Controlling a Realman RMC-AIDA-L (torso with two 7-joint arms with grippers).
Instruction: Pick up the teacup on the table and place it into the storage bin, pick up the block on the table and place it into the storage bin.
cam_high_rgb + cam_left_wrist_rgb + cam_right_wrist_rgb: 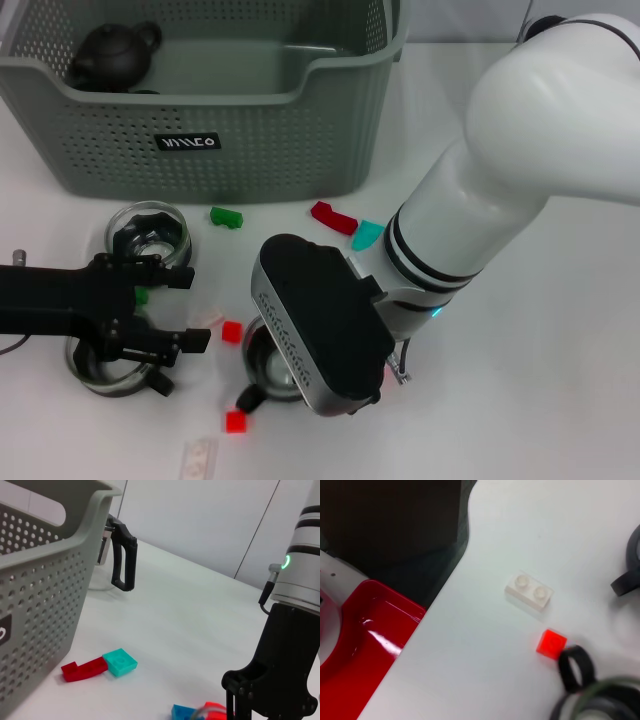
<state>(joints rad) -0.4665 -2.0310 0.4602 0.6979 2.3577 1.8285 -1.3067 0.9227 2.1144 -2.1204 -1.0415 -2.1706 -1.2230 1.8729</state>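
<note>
— White table [560, 330], bin at the far edge. What's lying out?

— Storage bin [230, 130] sits at the back, grey-green, perforated walls, dipped front rim. A dark teapot [112, 54] already rests inside it at the robot's left rear corner. In front: several glass teacups with black handles and a scatter of small blocks.

— Which step would you log?

— Teacup pickup, by my reading. The right end effector [325, 385] is down low over a glass teacup [268, 372] near the front of the table. Its black housing covers most of the cup; only the rim and the black handle show beside it.

— Fingers clamped on it?

— Cannot tell. The housing hides them from the head, and the right wrist view shows the table, a clear block [529, 591], a small red block [550, 643] and the cup's dark rim.

— Left arm?

— Left end effector [185, 305] reaches in low from the robot's left, fingers apart, nothing between them. It sits between two other teacups [150, 232], one beyond it and one nearer the front edge. Looks idle.

— Blocks?

— All on the table: green block [227, 216], red angled block [333, 217] and teal block [367, 234] just before the bin; two small red ones close to the covered cup.

— Next move?

— A confirmed grip on the cup, a lift high enough to clear the bin's rim, then travel back over the opening. The dipped front rim is the easiest entry. Small red blocks lie close to the cup and could be nudged.
</note>
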